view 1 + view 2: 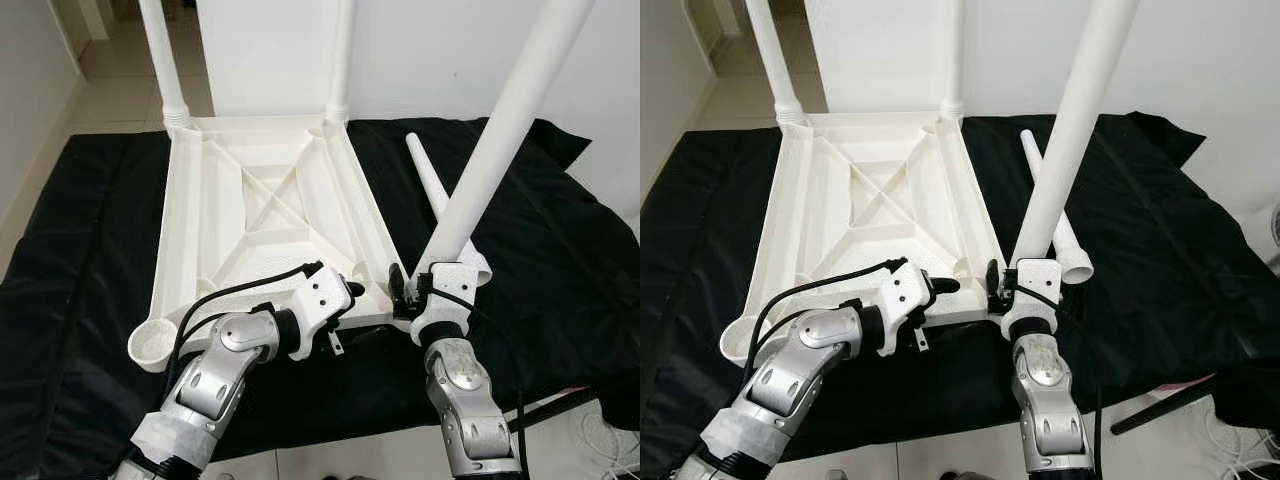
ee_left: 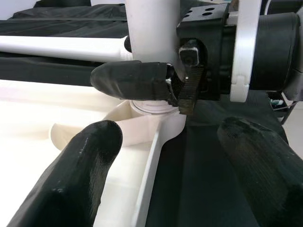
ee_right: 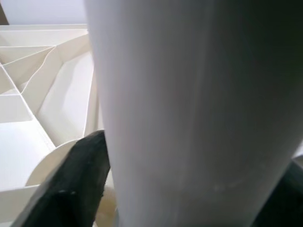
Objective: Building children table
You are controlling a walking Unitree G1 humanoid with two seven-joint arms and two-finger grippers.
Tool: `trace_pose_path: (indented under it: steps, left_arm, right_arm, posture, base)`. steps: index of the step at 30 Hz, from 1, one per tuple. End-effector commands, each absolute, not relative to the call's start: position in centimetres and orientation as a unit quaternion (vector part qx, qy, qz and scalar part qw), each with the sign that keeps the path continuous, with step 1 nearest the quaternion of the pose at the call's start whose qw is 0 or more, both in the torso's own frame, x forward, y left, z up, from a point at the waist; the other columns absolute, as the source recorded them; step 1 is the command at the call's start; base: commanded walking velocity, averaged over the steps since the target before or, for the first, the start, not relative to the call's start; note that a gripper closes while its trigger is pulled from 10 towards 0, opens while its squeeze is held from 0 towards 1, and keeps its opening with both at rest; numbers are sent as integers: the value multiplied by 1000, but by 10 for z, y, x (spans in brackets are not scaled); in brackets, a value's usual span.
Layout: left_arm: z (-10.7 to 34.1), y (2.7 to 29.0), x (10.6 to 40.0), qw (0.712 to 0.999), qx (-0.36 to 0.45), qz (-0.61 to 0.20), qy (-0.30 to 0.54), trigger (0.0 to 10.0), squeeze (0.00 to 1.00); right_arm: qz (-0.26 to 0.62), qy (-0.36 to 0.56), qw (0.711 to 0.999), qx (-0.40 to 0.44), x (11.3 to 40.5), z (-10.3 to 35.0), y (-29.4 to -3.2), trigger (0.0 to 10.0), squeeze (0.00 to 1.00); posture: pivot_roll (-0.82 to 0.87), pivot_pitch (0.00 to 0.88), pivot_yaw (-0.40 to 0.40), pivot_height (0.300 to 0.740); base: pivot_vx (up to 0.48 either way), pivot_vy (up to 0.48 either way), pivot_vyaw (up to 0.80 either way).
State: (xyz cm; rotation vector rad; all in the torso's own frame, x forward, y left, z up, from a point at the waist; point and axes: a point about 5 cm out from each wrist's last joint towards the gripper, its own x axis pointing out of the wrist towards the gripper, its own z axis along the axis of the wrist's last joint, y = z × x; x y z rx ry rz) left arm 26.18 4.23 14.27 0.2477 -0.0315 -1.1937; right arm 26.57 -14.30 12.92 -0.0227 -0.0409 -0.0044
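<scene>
The tabletop (image 1: pixel 270 215) lies upside down on a black cloth (image 1: pixel 80 260) so its sockets face up. The right pincer (image 1: pixel 412 285), clamped on a leg (image 1: pixel 500 140), stands it at the near corner socket (image 2: pixel 151 118). The left pincer (image 1: pixel 345 292), fingers apart, waits beside it. A spare leg (image 1: pixel 430 180) lies near.

**No readable text in any view**

No lettering, label, brand mark, number or sign can be read anywhere in these pictures. The white plastic tabletop (image 1: pixel 270 200), lying upside down on the black cloth (image 1: pixel 80 250), shows plain ribbed plastic with no moulded or printed marks that can be made out. The white legs (image 1: pixel 500 130) are likewise unmarked, and the silver arms and their casings carry no legible writing.
</scene>
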Motion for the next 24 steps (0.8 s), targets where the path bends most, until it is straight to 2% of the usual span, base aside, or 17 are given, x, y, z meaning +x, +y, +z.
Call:
trace_pose_path:
  steps: [1,7,8,9,10,12,21,22,24]
  left_arm:
    - [144,42,261,826,118,-550,-17,10000,0]
    - [143,42,262,826,119,-550,-17,10000,0]
    - [143,42,262,826,120,-550,-17,10000,0]
    - [143,42,262,826,120,-550,-17,10000,0]
    - [143,42,262,826,120,-550,-17,10000,0]
    - [144,43,262,827,121,-549,-17,10000,0]
    - [144,42,263,826,122,-551,-18,10000,0]
    - [144,42,263,826,122,-551,-18,10000,0]
    - [145,42,263,825,122,-551,-19,10000,0]
  right_arm:
    - [16,-7,1000,-8,268,127,-142,10000,1000]
    - [76,-11,997,-23,270,131,-145,10000,1000]
    - [95,-11,995,-25,269,131,-145,10000,925]
    - [95,-11,995,-25,269,131,-145,10000,925]
    - [114,-11,993,-34,269,131,-146,10000,0]
    - [176,-16,983,-48,269,134,-151,10000,0]
    - [296,-30,951,-79,274,138,-164,10000,0]
    - [308,-26,948,-82,275,138,-167,4863,0]
    - [320,-21,943,-85,276,136,-169,4863,0]
  posture:
    - [-40,32,-41,740]
    - [-42,27,-42,740]
    - [-41,26,-42,740]
    - [-41,26,-42,740]
    - [-40,24,-41,740]
    - [-39,23,-39,740]
    - [-43,22,-33,740]
    - [-42,22,-30,740]
    - [-42,22,-30,740]
  base:
    - [0,0,0]
    - [0,0,0]
    - [0,0,0]
    - [0,0,0]
    - [0,0,0]
    - [0,0,0]
    - [0,0,0]
    - [0,0,0]
    - [0,0,0]
